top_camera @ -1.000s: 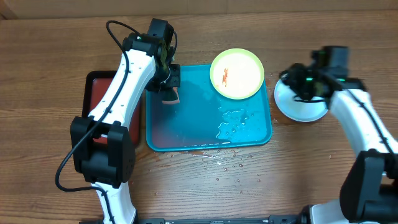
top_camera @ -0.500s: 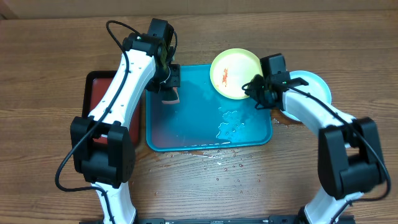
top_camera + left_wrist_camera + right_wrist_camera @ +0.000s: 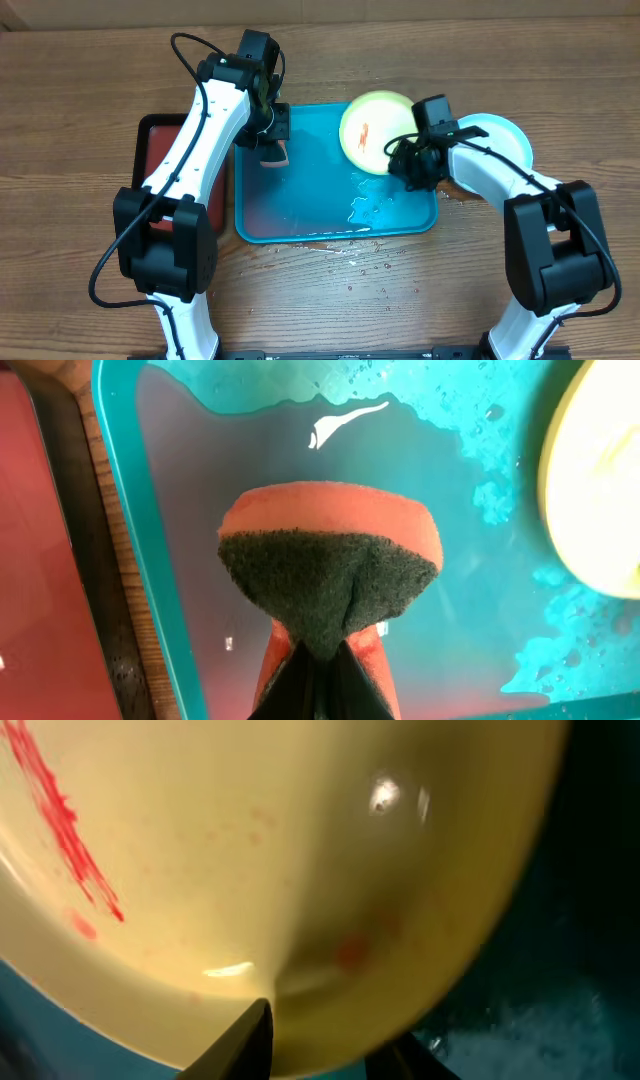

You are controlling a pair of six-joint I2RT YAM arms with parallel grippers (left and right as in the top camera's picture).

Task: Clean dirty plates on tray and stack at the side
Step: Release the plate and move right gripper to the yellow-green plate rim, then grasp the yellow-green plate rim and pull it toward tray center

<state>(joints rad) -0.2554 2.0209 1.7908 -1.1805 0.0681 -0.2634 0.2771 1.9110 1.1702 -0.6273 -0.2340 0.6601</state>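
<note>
The yellow-green plate with a red smear sits at the far right of the blue tray, tilted up on its right side. My right gripper is part open at its rim, one finger above and one below. My left gripper is shut on an orange sponge with a dark scouring face, held over the tray's far left part. The pale teal plate lies on the table right of the tray. The pinkish-white plate is not visible.
A dark red, black-rimmed tray lies left of the blue tray, also in the left wrist view. Water pools on the blue tray's right half, and drops lie on the wood in front of it.
My right arm swung left from the teal plate to the yellow-green plate, reached its rim and tipped it up. The left arm and sponge have not moved.
</note>
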